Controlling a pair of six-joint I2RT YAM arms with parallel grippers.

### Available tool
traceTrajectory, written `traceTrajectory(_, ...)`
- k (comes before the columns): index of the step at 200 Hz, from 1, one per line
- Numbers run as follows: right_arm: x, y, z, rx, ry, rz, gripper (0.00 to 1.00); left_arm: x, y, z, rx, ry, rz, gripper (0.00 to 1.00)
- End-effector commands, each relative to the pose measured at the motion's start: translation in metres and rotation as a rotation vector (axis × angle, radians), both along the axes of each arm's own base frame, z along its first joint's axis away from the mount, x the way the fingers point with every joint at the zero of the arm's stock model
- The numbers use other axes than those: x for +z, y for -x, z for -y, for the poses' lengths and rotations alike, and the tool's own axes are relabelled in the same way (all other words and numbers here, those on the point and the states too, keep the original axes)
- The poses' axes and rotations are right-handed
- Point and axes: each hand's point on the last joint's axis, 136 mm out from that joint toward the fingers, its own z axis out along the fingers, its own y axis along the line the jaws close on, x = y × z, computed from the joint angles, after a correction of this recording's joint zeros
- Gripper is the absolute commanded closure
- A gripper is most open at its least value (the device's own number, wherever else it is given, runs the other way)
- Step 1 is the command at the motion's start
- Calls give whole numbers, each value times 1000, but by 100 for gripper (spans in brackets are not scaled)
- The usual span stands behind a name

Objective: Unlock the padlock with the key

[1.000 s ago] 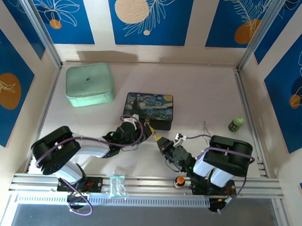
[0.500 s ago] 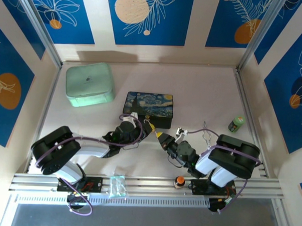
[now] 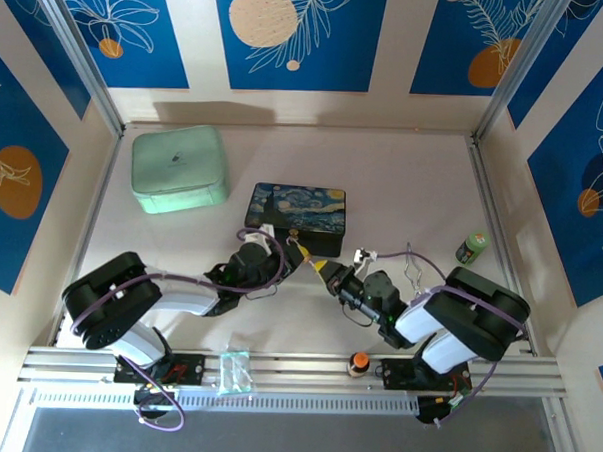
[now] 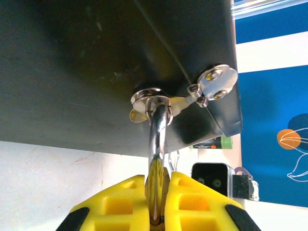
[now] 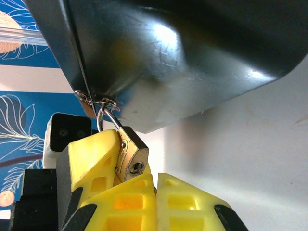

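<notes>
The padlock (image 5: pixel 133 159) has a small brass body, scuffed and shiny, with a round keyhole in its lower face and a thin silver shackle. The shackle is threaded through the clasp ring (image 4: pixel 153 96) on the front of the box (image 5: pixel 192 57). The padlock hangs tilted just below the box's lower edge. In the left wrist view the shackle (image 4: pixel 158 130) runs straight down from the ring into the jaws.

The left gripper (image 4: pixel 156 185) is clamped narrow on the padlock body, one yellow finger on each flat side. The right gripper (image 5: pixel 155 180) has its jaws pressed together, and their tips sit just under the keyhole, close to the body. Whether the key lies between them is hidden.

From above, both grippers (image 3: pixel 298 254) (image 3: pixel 326 271) nearly meet tip to tip at the box's near edge. A green case (image 3: pixel 179 169) lies well beyond the left jaws, and a small green bottle (image 3: pixel 472 246) stands far off to the right.
</notes>
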Motion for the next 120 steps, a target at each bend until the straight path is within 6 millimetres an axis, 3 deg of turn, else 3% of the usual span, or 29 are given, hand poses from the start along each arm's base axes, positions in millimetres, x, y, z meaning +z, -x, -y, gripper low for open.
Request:
traceTrajectory(1, 13, -3, -10, 50, -63, -61, 100, 37, 37, 38, -212, 156, 45, 100)
traceTrajectory(31, 16, -1, -12, 65, -43, -110, 100, 36, 37, 41, -212, 202, 29, 100)
traceTrajectory(74, 16, 0, 1, 7, -5, -137, 100, 32, 38, 51, -226, 240, 11, 100)
traceTrajectory(120, 1, 4, -4, -20, -77, -342, 100, 37, 44, 62, -257, 215, 29, 100)
